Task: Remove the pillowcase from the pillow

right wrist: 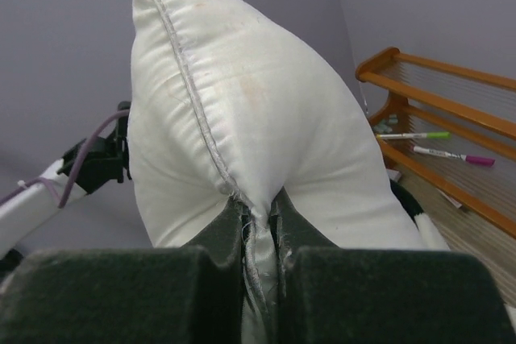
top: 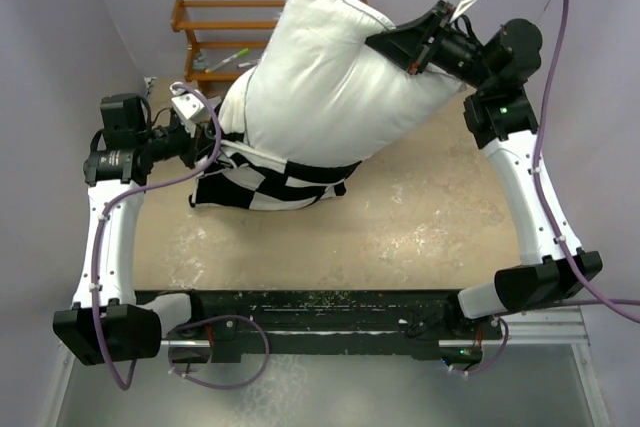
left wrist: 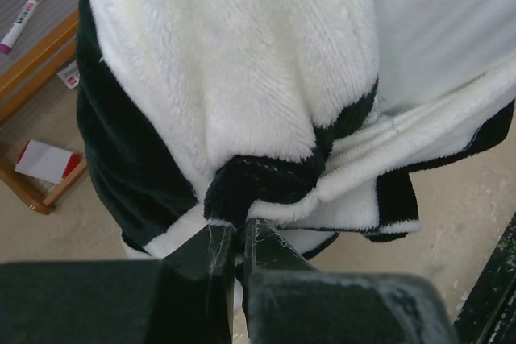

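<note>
Pillow (top: 330, 77) mostly bare, pillowcase (top: 268, 185) bunched round its lower end.
Plain white cushion stands tilted over the table (top: 420, 217), seamed corner up. The black-and-white checkered fleece sags onto the tabletop under it. Wooden rack (top: 205, 19) behind holds a green marker (right wrist: 415, 135) and a pink marker (right wrist: 453, 156). Right gripper (right wrist: 260, 227) is raised, reaching in from the right, fingers clamped on the pillow's edge seam. Left gripper (left wrist: 239, 239) sits low at the left, pinching a black fold of the pillowcase.
</note>
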### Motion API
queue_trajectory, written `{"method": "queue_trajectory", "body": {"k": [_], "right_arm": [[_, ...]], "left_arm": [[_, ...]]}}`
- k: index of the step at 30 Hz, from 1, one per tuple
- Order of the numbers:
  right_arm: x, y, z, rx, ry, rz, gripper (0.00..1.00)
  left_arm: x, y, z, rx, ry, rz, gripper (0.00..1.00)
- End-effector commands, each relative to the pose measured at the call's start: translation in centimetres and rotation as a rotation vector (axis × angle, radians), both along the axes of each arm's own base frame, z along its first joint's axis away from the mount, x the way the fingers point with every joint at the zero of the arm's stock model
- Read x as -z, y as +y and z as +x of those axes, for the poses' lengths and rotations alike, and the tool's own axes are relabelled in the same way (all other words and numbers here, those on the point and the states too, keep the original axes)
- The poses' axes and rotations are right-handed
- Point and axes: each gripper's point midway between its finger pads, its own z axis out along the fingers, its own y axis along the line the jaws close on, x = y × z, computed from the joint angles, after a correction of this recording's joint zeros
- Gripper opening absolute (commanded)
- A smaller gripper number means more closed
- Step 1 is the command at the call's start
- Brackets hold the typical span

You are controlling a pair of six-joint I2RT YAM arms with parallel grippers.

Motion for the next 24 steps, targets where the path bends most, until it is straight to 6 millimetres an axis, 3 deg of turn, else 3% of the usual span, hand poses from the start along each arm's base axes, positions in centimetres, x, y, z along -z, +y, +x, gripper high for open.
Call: {"method": "queue_trajectory", "body": {"k": [1, 5, 11, 14, 17, 18, 20, 22, 23, 24], "right_arm": [[-8.4, -4.8, -4.9, 0.001, -0.230, 0.205, 0.00], [-8.8, -7.7, -4.6, 0.009, -0.210, 0.293, 0.00], [-9.0, -9.1, -4.4, 0.013, -0.203, 0.337, 0.00], [-9.3, -9.4, -4.4, 0.022, -0.204, 0.352, 0.00], [-9.5, -9.5, -4.3, 0.026, -0.198, 0.357, 0.00], [-9.5, -9.5, -4.3, 0.027, -0.196, 0.361, 0.00], [-10.0, -9.7, -4.2, 0.045, -0.216, 0.372, 0.00], [-9.8, -9.0, -3.9, 0.048, -0.205, 0.350, 0.00], [-9.7, -8.6, -3.7, 0.059, -0.197, 0.337, 0.00], [-9.6, -8.1, -3.5, 0.077, -0.196, 0.322, 0.00]], "left_arm": [[3.9, 3.9, 1.7, -0.102, 0.022, 0.103, 0.00], [8.6, 7.0, 1.7, -0.151, 0.134, 0.182, 0.00], [14.3, 9.8, 0.0, -0.175, 0.264, 0.260, 0.00], [16.1, 9.9, -1.3, -0.155, 0.296, 0.289, 0.00], [16.5, 9.9, -2.0, -0.145, 0.299, 0.301, 0.00], [16.3, 9.8, -2.1, -0.137, 0.298, 0.297, 0.04], [15.0, 9.0, -2.4, -0.113, 0.305, 0.260, 0.37], [11.4, 7.4, -2.3, -0.072, 0.292, 0.168, 0.79], [8.6, 6.6, -2.1, -0.054, 0.265, 0.122, 0.96], [5.6, 5.7, -2.0, -0.032, 0.233, 0.077, 1.00]]}}
